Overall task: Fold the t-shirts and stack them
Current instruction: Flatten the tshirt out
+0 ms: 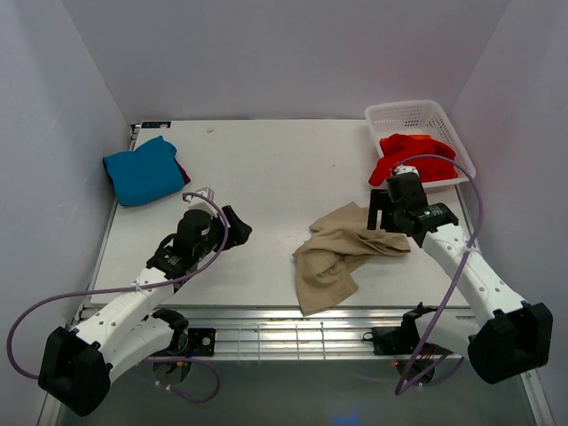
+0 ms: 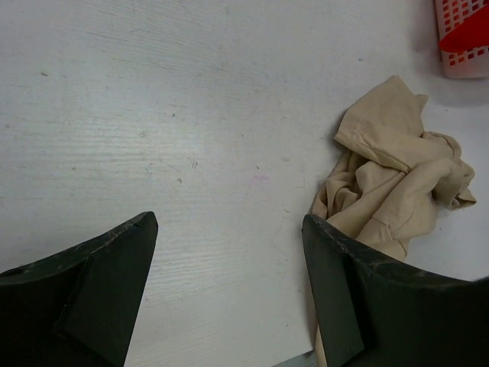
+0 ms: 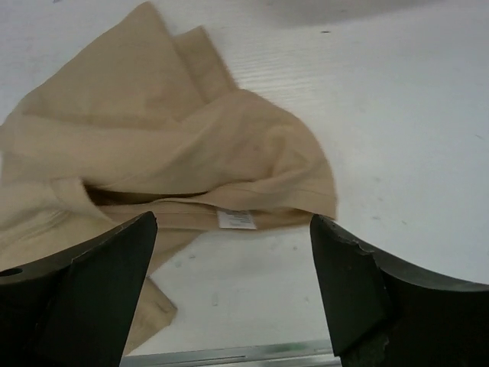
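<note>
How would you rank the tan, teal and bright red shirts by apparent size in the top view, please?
1. Tan shirt, crumpled, spread out.
2. Teal shirt, folded.
3. Bright red shirt, partly hidden.

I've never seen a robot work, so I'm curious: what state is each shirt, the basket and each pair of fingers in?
tan shirt: crumpled, unfolded.
teal shirt: folded, far left.
dark red shirt: under the teal one, only an edge shows.
bright red shirt: bunched in the basket, spilling over its rim.
basket: upright.
left fingers: open, empty.
right fingers: open, empty, by the tan shirt.
</note>
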Robot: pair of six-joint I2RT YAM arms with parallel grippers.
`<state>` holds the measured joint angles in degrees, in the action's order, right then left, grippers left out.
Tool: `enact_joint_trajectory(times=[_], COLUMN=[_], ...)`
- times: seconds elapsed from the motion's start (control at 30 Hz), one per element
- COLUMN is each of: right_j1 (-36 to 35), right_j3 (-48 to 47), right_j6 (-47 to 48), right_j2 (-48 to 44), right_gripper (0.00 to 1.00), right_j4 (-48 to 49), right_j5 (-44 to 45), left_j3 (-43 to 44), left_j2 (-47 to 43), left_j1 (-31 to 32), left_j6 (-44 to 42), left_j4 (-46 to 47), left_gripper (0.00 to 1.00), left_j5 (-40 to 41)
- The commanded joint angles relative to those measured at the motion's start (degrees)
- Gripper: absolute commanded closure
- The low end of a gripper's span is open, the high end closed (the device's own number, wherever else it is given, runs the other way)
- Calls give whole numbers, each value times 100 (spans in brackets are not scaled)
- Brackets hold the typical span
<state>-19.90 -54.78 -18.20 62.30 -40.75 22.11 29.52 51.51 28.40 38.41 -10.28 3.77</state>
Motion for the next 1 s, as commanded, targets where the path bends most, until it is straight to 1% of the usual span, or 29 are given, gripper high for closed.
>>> enact_joint_trajectory(times=[0.0, 0.03, 0.1, 0.13, 0.23, 0.37, 0.4, 0.43, 0.5, 0.6, 0.7, 0.8, 0.97], right_j1=[-23, -23, -40, -58, -84, -137, -154, -163, -181, -364, -575, -847, -1358], right_j3=[283, 275, 179, 48, -111, -103, -85, -68, 55, 143, 161, 30, -270], right_j6=[764, 817, 905, 958, 1090, 1125, 1108, 1082, 1055, 994, 1011, 1134, 1178], right_j2=[255, 569, 940, 1290, 1792, 2128, 2215, 2242, 2225, 1901, 1549, 1031, 740], right_gripper=[14, 16, 19, 20, 24, 28, 30, 33, 37, 37, 35, 32, 31], right_j4=[1831, 2278, 2475, 2563, 2668, 2731, 2722, 2696, 2652, 2494, 2344, 2213, 1852], right_j5=[-2185, -2550, -2956, -2993, -3256, -3398, -3389, -3389, -3380, -3161, -3125, -3274, -3617], left_j3=[81, 72, -24, -77, -262, -403, -403, -394, -377, -333, -315, -376, -534], left_j2=[105, 140, 141, 132, 114, 263, 307, 351, 448, 544, 580, 589, 545], left_j1=[69, 95, 104, 104, 104, 113, 113, 113, 113, 113, 113, 113, 122], left_j6=[-167, -176, -168, -168, -141, -106, -89, -80, -62, -71, -71, -36, 96], left_j4=[229, 237, 307, 351, 562, 738, 756, 773, 791, 817, 844, 888, 923], left_gripper=[13, 13, 13, 13, 13, 13, 13, 13, 13, 13, 13, 13, 13], left_j5=[-254, -280, -298, -341, -368, -368, -360, -359, -342, -351, -368, -368, -368])
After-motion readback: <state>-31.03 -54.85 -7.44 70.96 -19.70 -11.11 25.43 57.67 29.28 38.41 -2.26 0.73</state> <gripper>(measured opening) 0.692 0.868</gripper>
